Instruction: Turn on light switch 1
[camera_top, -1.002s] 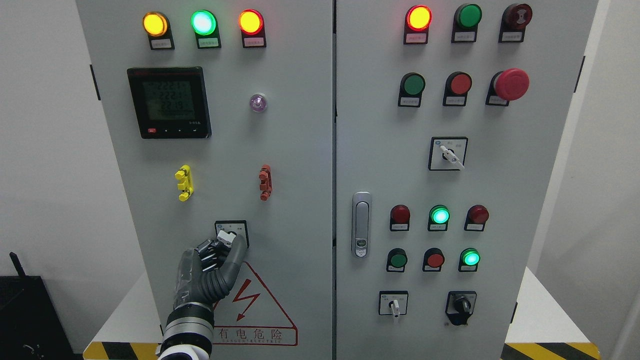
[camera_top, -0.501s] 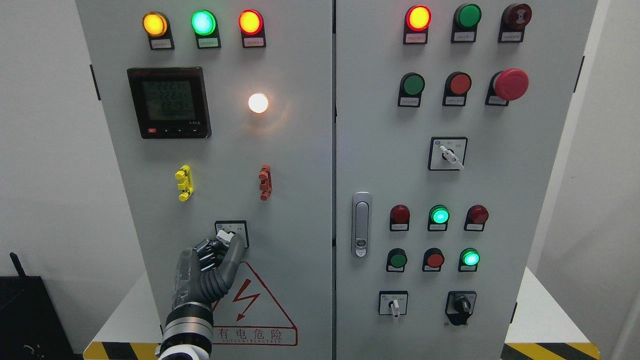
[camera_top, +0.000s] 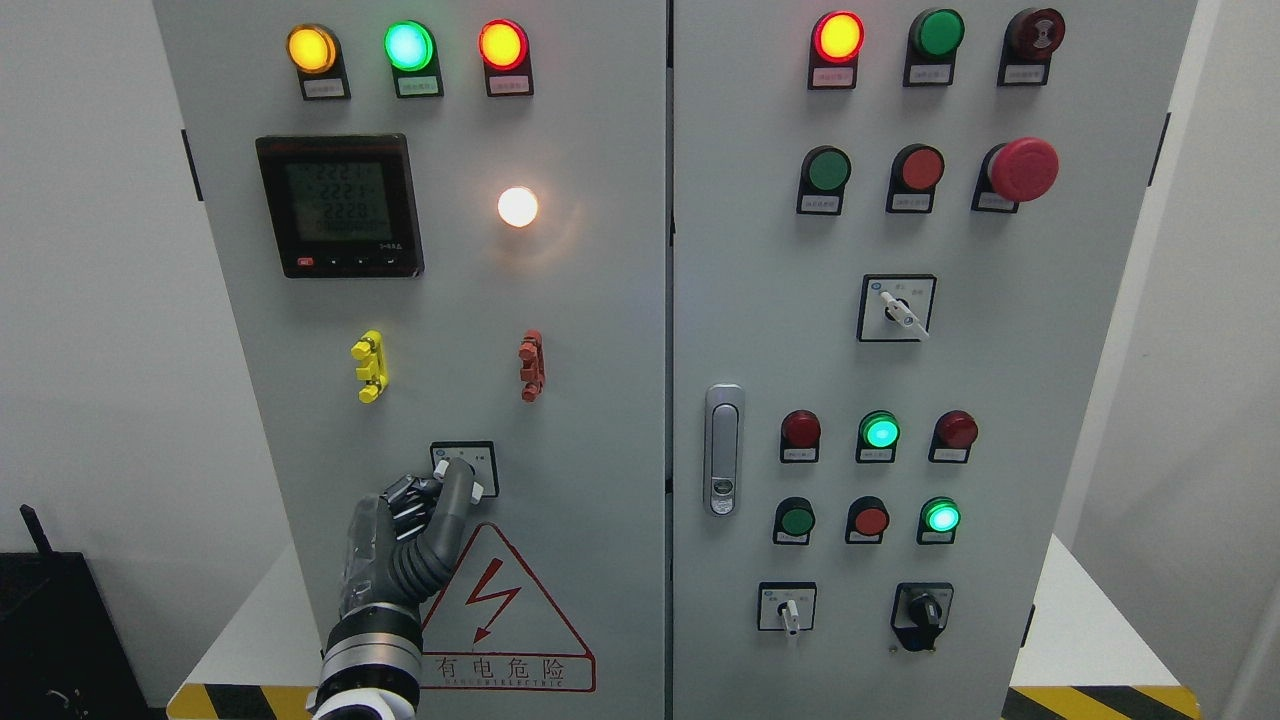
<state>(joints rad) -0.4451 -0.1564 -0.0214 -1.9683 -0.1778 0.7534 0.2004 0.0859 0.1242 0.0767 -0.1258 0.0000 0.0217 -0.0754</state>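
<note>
Light switch 1 is a small rotary switch (camera_top: 484, 459) on a black-framed plate, low on the left cabinet door. My left hand (camera_top: 441, 481) comes up from the bottom left. Its dark thumb (camera_top: 455, 483) lies across the white knob (camera_top: 476, 490) and its curled fingers (camera_top: 410, 492) press in from the left, so it is shut on the knob. Only the knob's two white ends show beside the thumb. Above it, the round lamp (camera_top: 518, 206) glows warm white. My right hand is out of view.
Yellow (camera_top: 369, 366) and red (camera_top: 531, 366) clips stick out above the switch, below a digital meter (camera_top: 339, 206). A red warning triangle (camera_top: 497, 598) sits just below my hand. The right door carries a handle (camera_top: 723, 449), buttons, pilot lights and other rotary switches (camera_top: 896, 308).
The round lamp went from dark to lit. My left hand has twisted and slid slightly left, so the thumb now lies over the knob instead of to its right.
</note>
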